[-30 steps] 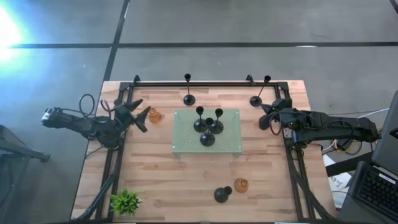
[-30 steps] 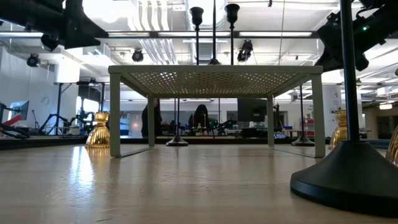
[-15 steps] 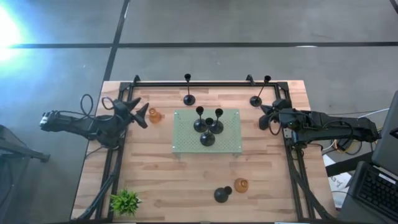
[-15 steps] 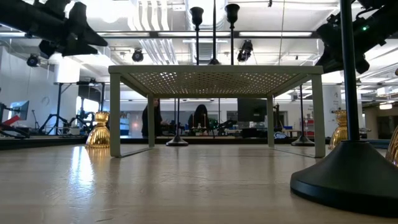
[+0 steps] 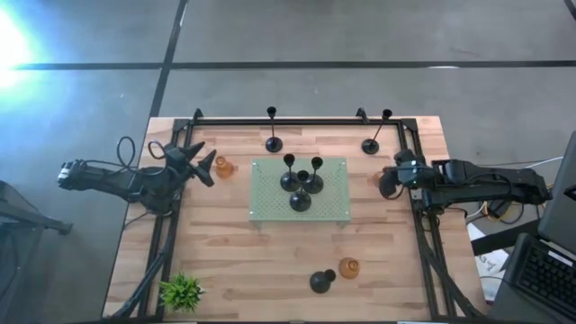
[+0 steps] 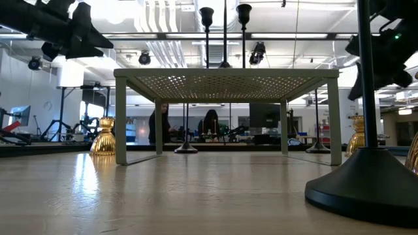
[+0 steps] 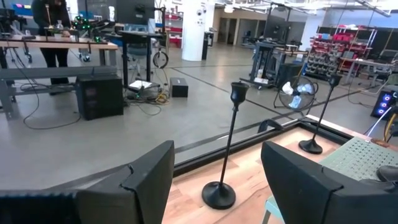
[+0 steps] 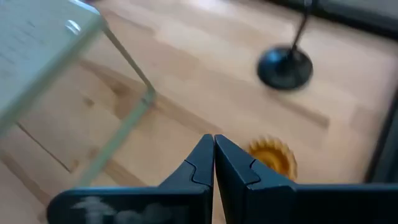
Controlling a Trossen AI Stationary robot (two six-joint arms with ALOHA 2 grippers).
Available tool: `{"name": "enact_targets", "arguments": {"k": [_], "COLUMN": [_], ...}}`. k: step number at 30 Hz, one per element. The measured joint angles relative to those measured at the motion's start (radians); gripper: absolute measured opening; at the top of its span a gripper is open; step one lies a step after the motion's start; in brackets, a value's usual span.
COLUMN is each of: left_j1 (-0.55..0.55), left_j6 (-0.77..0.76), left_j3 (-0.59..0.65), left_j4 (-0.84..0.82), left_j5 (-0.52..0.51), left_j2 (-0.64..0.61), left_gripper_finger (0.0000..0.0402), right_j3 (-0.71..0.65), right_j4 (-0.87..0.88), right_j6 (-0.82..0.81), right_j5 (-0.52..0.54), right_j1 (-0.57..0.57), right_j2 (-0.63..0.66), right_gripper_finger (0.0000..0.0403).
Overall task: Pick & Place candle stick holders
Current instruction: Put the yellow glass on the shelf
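My right jaws (image 8: 214, 149) are clenched on nothing, hanging above the table (image 5: 234, 270) near its right edge, with a squat amber glass holder (image 8: 272, 155) just beyond their tips and a black holder's domed base (image 8: 285, 67) farther on. If I go down for the amber one like this, my closed tips will knock or push it across the wood; I judge the jaws must part first. The corner leg (image 8: 127, 127) of the pale green perforated stand (image 5: 270, 209) is close by, and a careless sweep could catch it and shake the three black holders (image 5: 301, 184) on top. My left jaws (image 5: 200, 166) stand wide and released near the left edge, with another amber holder (image 5: 223, 166) just beside them. A tall thin-stemmed black holder (image 7: 224, 149) stands upright ahead of them and would tip easily if brushed. One more black and amber pair (image 5: 335, 275) sits at the near edge, well apart from both arms.
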State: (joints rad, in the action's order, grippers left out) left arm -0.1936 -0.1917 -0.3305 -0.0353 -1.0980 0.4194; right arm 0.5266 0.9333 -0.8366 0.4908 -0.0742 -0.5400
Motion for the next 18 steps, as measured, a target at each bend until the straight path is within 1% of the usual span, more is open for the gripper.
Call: {"name": "enact_targets", "arguments": {"k": [5, 10, 14, 18], "left_j1": [0.0, 0.0, 0.001, 0.001], "left_j6": [0.011, 0.047, 0.068, 0.063], "left_j3": [0.0, 0.0, 0.0, 0.0], "left_j4": [0.007, 0.026, 0.028, 0.028], "left_j5": [0.0, 0.0, 0.0, 0.006], "left_j2": [0.0, 0.0, 0.0, 0.001], "left_gripper_finger": [0.0245, 0.0245, 0.0245, 0.0245], "right_j3": [-0.008, -0.008, -0.008, -0.014], "right_j4": [0.095, 0.087, 0.087, 0.088], "right_j6": [-0.118, -0.175, -0.189, -0.226], "right_j5": [-0.024, -0.032, -0.032, -0.079], "right_j1": [0.0, 0.0, 0.0, 0.0], "right_j2": [-0.056, -0.124, -0.163, -0.188], "right_gripper_finger": [0.0008, 0.0008, 0.0008, 0.0008]}}
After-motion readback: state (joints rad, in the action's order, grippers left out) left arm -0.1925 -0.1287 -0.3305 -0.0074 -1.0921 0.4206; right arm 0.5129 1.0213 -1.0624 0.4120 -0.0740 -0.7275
